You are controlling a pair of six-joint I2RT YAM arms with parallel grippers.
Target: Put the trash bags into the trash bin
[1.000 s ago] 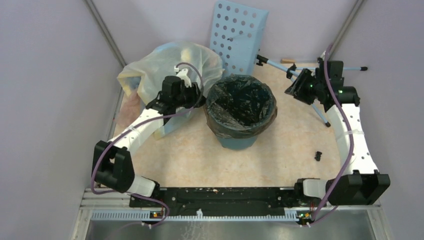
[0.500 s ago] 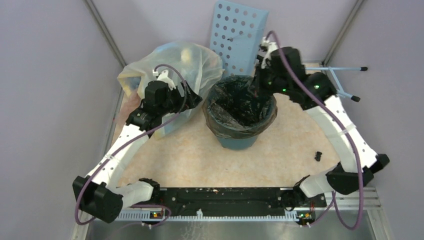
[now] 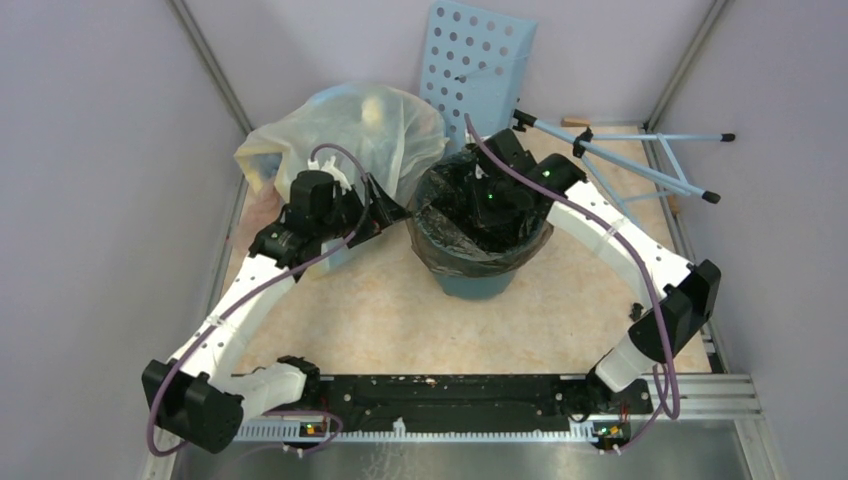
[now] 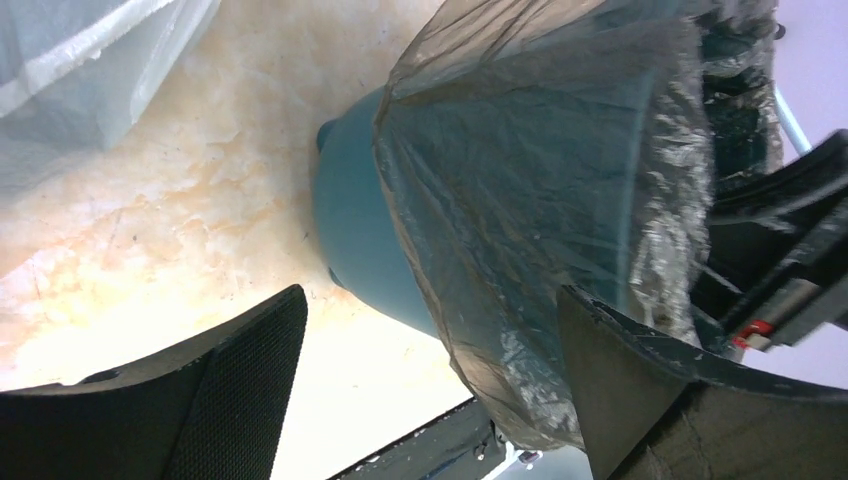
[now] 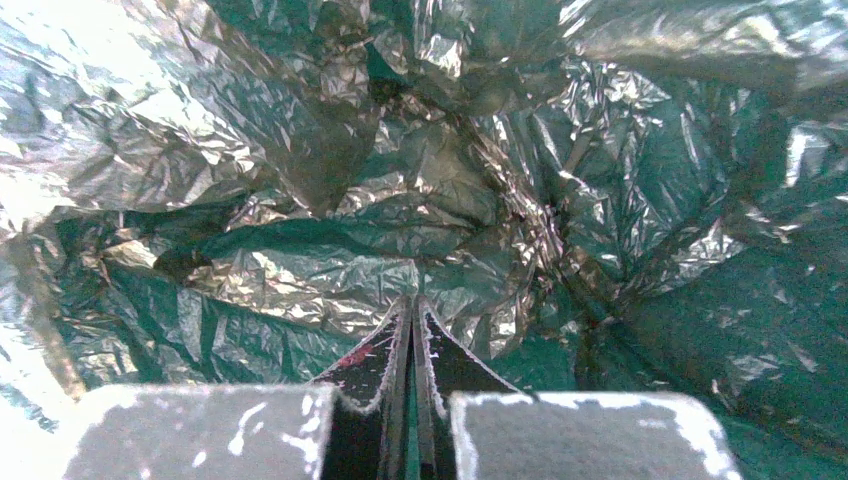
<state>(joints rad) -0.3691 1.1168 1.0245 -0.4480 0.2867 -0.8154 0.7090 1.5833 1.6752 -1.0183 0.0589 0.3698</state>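
The teal trash bin [image 3: 478, 277] stands mid-floor, lined by the dark crinkly trash bag [image 3: 447, 250], whose hem is folded over the rim. My right gripper [image 3: 482, 197] reaches down into the bin's mouth. In the right wrist view it [image 5: 412, 305] is shut, tips together, with nothing seen between them and crumpled bag film [image 5: 330, 150] all around. My left gripper [image 3: 388, 211] is open just left of the rim. In the left wrist view its fingers [image 4: 240, 380] stand wide apart before the bin wall [image 4: 350, 220] and the draped bag [image 4: 520, 180], gripping nothing.
A large pale yellowish stuffed bag [image 3: 350, 125] sits behind my left arm at the back left. A light blue perforated panel [image 3: 480, 70] leans on the back wall. A light blue folding stand [image 3: 640, 150] lies at the back right. Walls close in on both sides.
My right arm swung from the back right to the bin, shut its gripper and dipped into the bag's mouth. My left gripper opened wide and shifted beside the bin's left rim.
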